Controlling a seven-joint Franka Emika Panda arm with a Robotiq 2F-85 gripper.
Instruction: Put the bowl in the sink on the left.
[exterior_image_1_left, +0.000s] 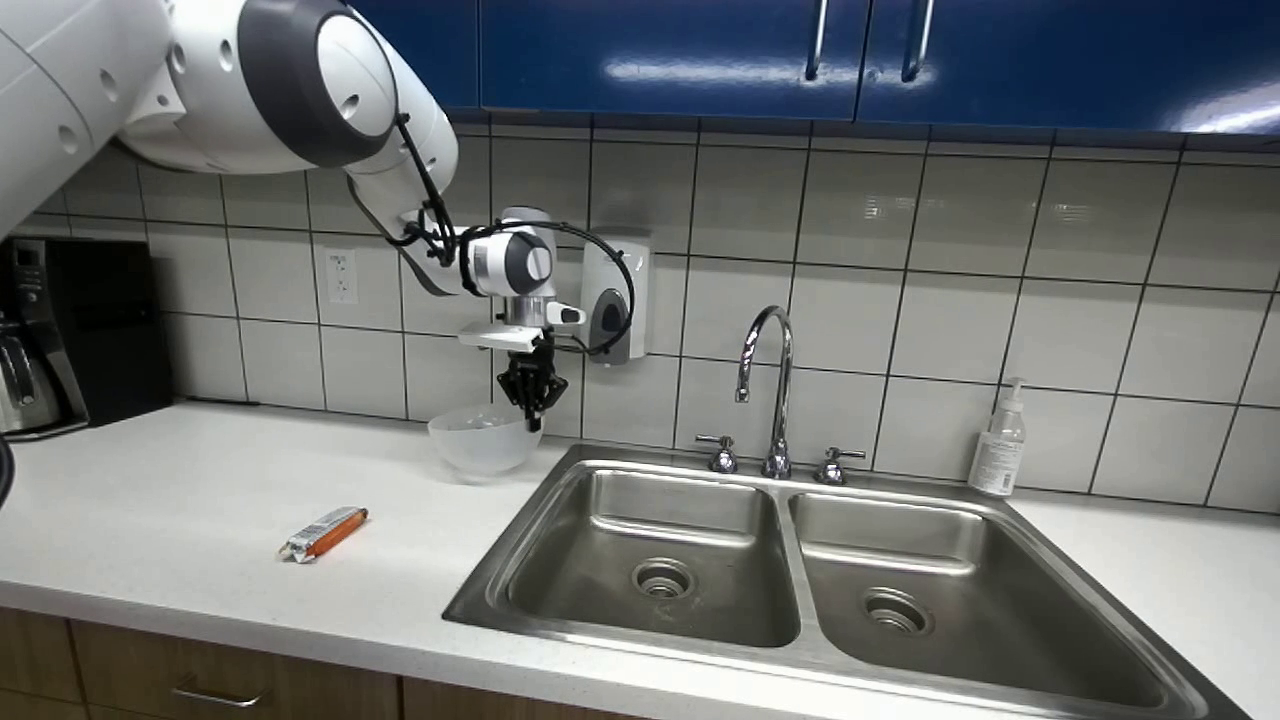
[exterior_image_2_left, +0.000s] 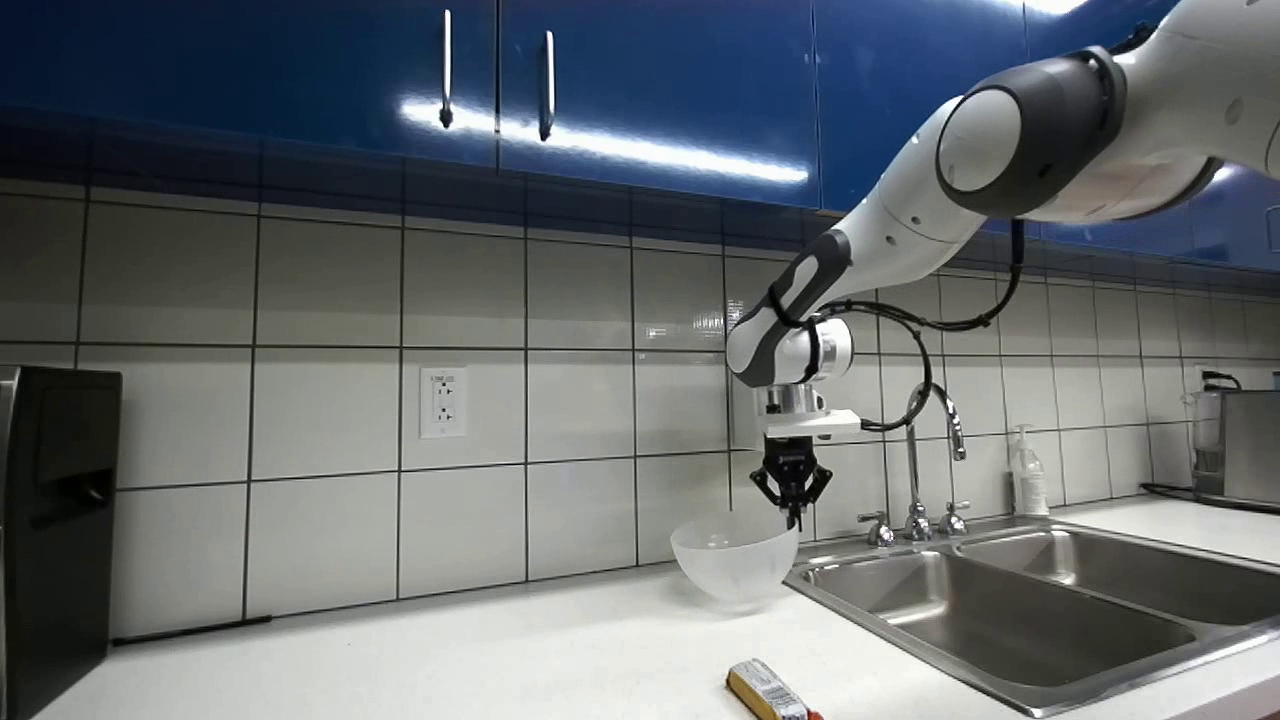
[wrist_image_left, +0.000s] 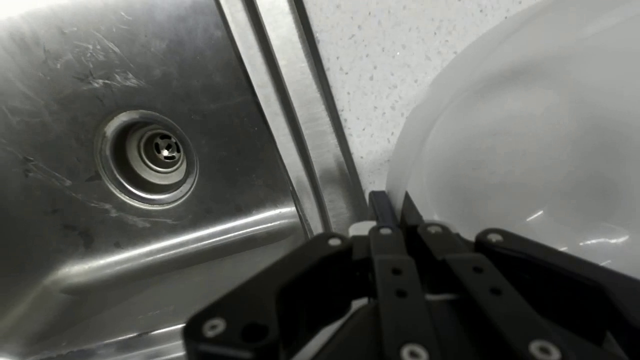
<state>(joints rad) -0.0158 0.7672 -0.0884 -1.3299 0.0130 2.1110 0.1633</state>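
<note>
The frosted, see-through white bowl (exterior_image_1_left: 478, 445) is at the back of the white counter, just left of the sink in an exterior view. It also shows in an exterior view (exterior_image_2_left: 730, 565), where it looks slightly tilted, and fills the right of the wrist view (wrist_image_left: 520, 140). My gripper (wrist_image_left: 392, 205) points down with its fingers close together on the bowl's rim, one inside and one outside. It also shows in both exterior views (exterior_image_1_left: 535, 422) (exterior_image_2_left: 794, 518). I cannot tell whether the bowl's base touches the counter. The sink's left basin (exterior_image_1_left: 590, 590) holds nothing; its drain shows in the wrist view (wrist_image_left: 150, 192).
A wrapped bar (exterior_image_1_left: 325, 535) lies on the counter in front of the bowl. A chrome faucet (exterior_image_1_left: 782, 400) with two handles stands behind the sink. A wall soap dispenser (exterior_image_1_left: 630, 270) hangs behind my gripper. A pump bottle (exterior_image_1_left: 998, 455) and a coffee machine (exterior_image_1_left: 100, 330) stand farther off.
</note>
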